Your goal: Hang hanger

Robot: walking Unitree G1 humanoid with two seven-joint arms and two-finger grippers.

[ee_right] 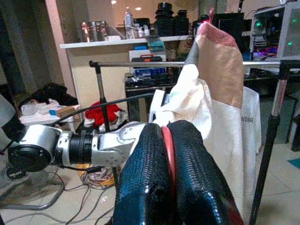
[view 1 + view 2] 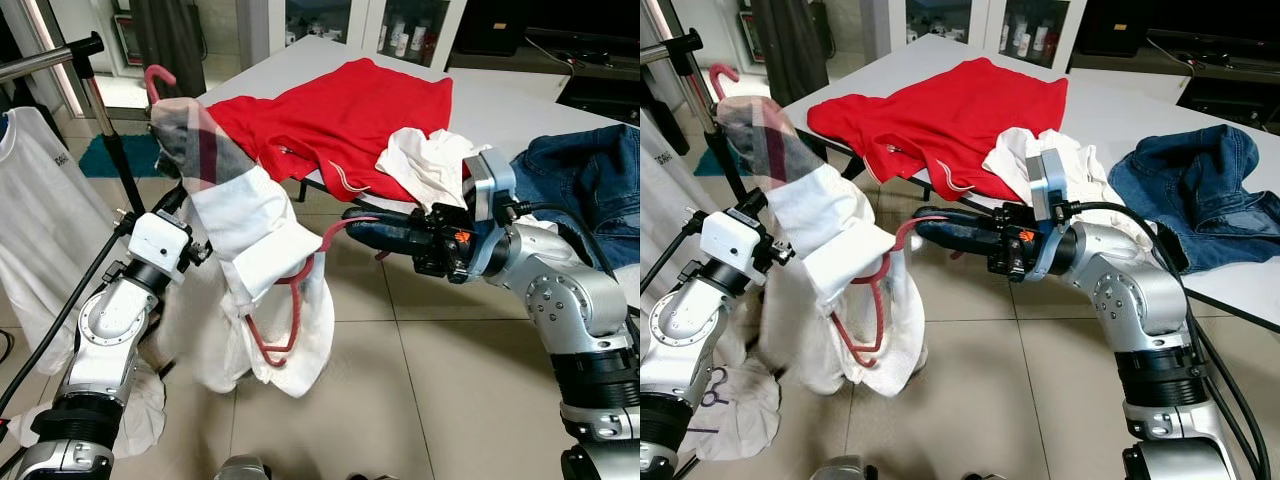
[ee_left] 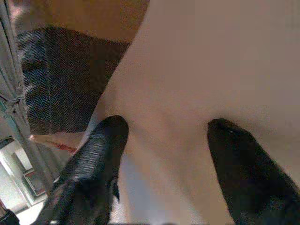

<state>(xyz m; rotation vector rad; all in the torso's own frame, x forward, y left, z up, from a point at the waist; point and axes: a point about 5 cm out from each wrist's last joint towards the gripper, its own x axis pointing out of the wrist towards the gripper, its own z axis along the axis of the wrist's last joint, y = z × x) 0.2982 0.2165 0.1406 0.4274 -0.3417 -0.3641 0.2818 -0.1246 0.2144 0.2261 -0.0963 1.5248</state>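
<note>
Hanging mid-air betw. the two arms, above the tiled floor [image 2: 420, 380], is the red hanger [image 2: 285, 320], draped w/ a white garment [image 2: 255, 250] that has a grey-and-red checked part near the top. One end of the hanger pokes up pink-red above the cloth, just beside the rail of the clothes rack [image 2: 60, 55] but not on it. Lower loop of the hanger shows below the folded white cloth.

Right gripper [image 2: 352, 222] reaches in from the right; its two black fingers are pressed together on the hanger's red hook, and the right wrist view shows the red bar pinched betw. the fingers [image 1: 145, 173] w/ no gap. Left gripper [image 3: 164, 136] is pushed into the white garment from the left; its fingers [image 3: 101, 145] stand well apart w/ cloth betw. them. Whether they grip anything – can't tell.

Behind, on the white table [image 2: 520, 100]: a red shirt [image 2: 350, 115] spread over the near-left corner and hanging over the edge, a crumpled white cloth [image 2: 425, 160] at the near edge, touching the red shirt, and a blue denim garment [image 2: 590, 180] toward the right edge. A white T-shirt [image 2: 35, 210] hangs on the rack at far left, w/ small dark lettering on the chest too small to read. A teal mat [image 2: 105, 155] lies on the floor beyond the rack pole.
</note>
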